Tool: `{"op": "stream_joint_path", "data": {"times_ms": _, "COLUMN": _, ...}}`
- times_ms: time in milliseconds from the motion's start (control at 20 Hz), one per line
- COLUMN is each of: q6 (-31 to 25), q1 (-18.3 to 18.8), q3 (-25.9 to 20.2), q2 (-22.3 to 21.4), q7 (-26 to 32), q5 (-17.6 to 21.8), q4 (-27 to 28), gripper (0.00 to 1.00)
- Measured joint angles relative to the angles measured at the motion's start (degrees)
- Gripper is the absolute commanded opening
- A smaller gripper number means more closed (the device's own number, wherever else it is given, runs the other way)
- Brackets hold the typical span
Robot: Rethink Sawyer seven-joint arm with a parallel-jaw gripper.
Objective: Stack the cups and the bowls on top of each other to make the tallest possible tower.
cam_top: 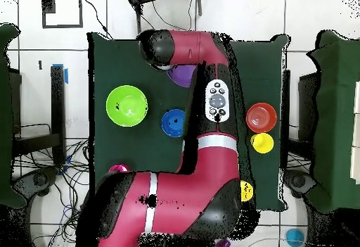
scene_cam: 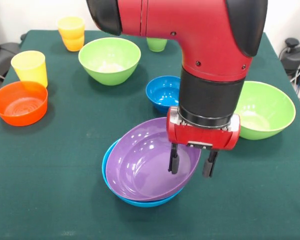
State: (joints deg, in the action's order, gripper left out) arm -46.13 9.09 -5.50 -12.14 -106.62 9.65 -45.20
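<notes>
The wide purple bowl [scene_cam: 140, 162] sits nested, slightly askew, in the large blue bowl [scene_cam: 109, 172] near the table's front; this is the tower. My gripper [scene_cam: 191, 163] hangs open over the purple bowl's right rim, one finger [scene_cam: 173, 162] inside the bowl and the other outside. A small blue bowl [scene_cam: 161, 91] stands just behind. Light green bowls stand at the back [scene_cam: 110, 60] and at the right [scene_cam: 267, 110]. An orange bowl [scene_cam: 20, 102] and a yellow cup [scene_cam: 30, 66] are at the left. Stacked yellow cups [scene_cam: 71, 32] and a light green cup [scene_cam: 156, 44] stand at the back.
The green table cloth [scene_cam: 55, 200] covers the whole table. In the overhead view the arm [cam_top: 204, 153] covers the gripper and most of the purple bowl [cam_top: 184, 77]. Cables and dark equipment [scene_cam: 295, 55] lie beyond the table's right edge.
</notes>
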Motion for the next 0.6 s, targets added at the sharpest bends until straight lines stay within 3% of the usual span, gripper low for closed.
{"op": "stream_joint_path", "data": {"times_ms": 50, "q6": 0.00, "q1": 0.00, "q3": -0.07, "q2": 0.52, "q7": 0.00, "q5": 0.11, "q4": 0.00, "gripper": 0.00}}
{"op": "stream_joint_path", "data": {"times_ms": 600, "q6": -0.02, "q1": 0.00, "q3": -0.45, "q2": 0.09, "q7": 0.00, "q5": 0.59, "q4": 0.03, "gripper": 0.00}}
